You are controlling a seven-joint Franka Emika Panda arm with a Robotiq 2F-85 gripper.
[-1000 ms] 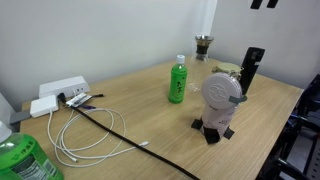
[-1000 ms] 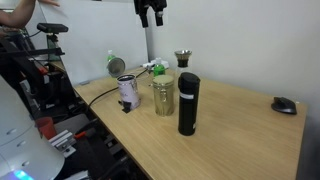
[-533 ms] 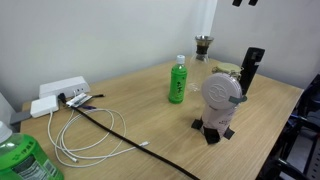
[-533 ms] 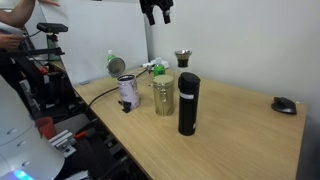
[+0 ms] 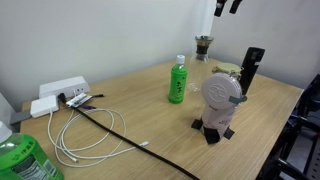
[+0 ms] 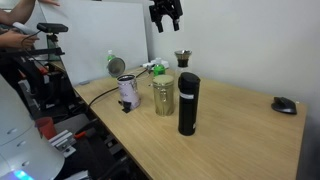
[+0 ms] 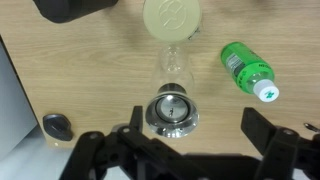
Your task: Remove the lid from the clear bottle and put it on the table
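The clear bottle (image 5: 203, 46) (image 6: 183, 58) stands upright near the far edge of the light-brown wooden table (image 5: 140, 115) (image 6: 245, 125). In the wrist view I look straight down on it (image 7: 172, 75). Its small round lid (image 7: 172, 107) sits on its top. My gripper (image 5: 228, 6) (image 6: 165, 12) hangs high above the bottle, open and empty. In the wrist view its two dark fingers (image 7: 193, 125) stand wide apart on either side of the bottle's top, well clear of it.
A green bottle with a white cap (image 5: 178, 80) (image 7: 245, 68) stands near the clear bottle. A black flask (image 5: 252, 68) (image 6: 188, 103), a gold can (image 6: 163, 95) (image 7: 172, 18), a pale pink canister (image 5: 220, 100) (image 6: 127, 92), a mouse (image 6: 284, 104) (image 7: 58, 125) and a power strip with cables (image 5: 60, 92) are also on the table.
My gripper has moved sideways and slightly down, from off to one side to above the clear bottle. Nothing on the table has moved.
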